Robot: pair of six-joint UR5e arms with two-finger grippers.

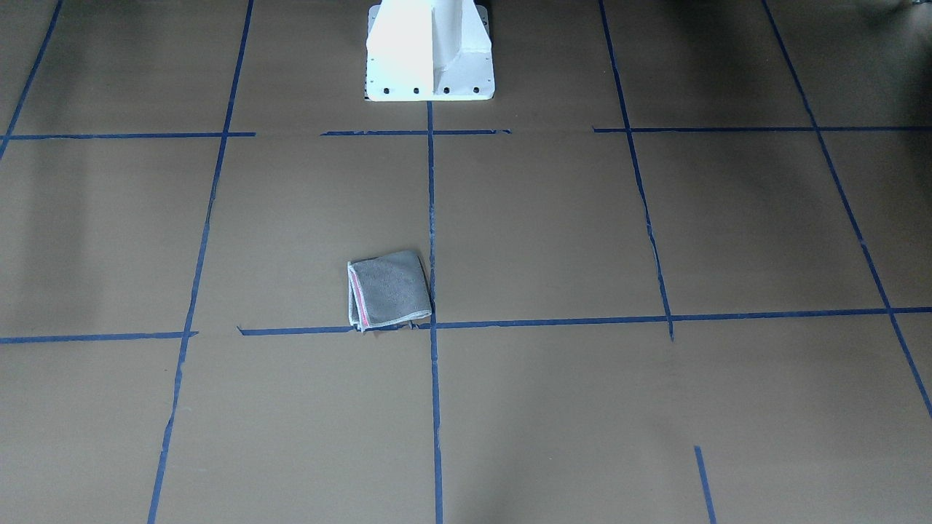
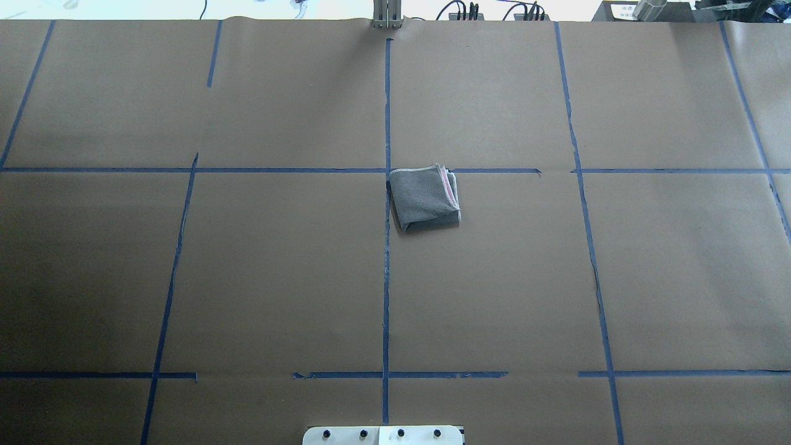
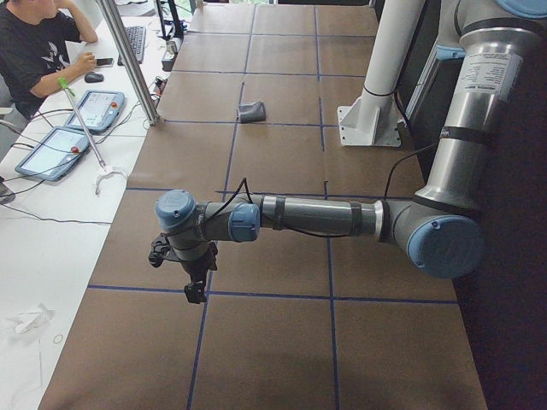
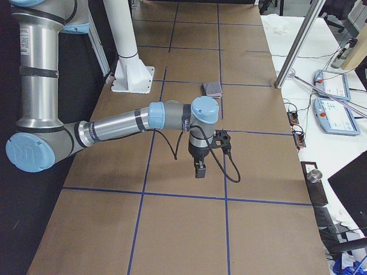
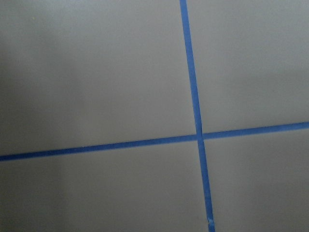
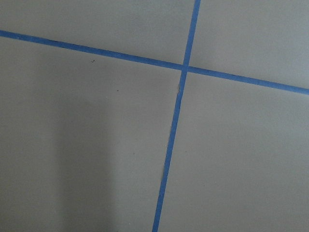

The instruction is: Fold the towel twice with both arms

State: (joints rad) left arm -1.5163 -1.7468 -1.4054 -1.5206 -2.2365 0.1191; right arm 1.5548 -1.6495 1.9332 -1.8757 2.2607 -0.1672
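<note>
Near the centre of the overhead view lies one towel [image 2: 425,198], folded small, grey face up. A pink sliver shows at its right edge, which is beside the crossing blue tape [image 2: 386,278]. Its inner layers are hidden. Two arms appear only in the side views: left arm [image 3: 316,218], right arm [image 4: 120,126]. The left gripper [image 3: 195,286] and right gripper [image 4: 199,170] hang over the table [image 2: 247,278], well apart from the towel. I cannot tell how far either is parted.
</note>
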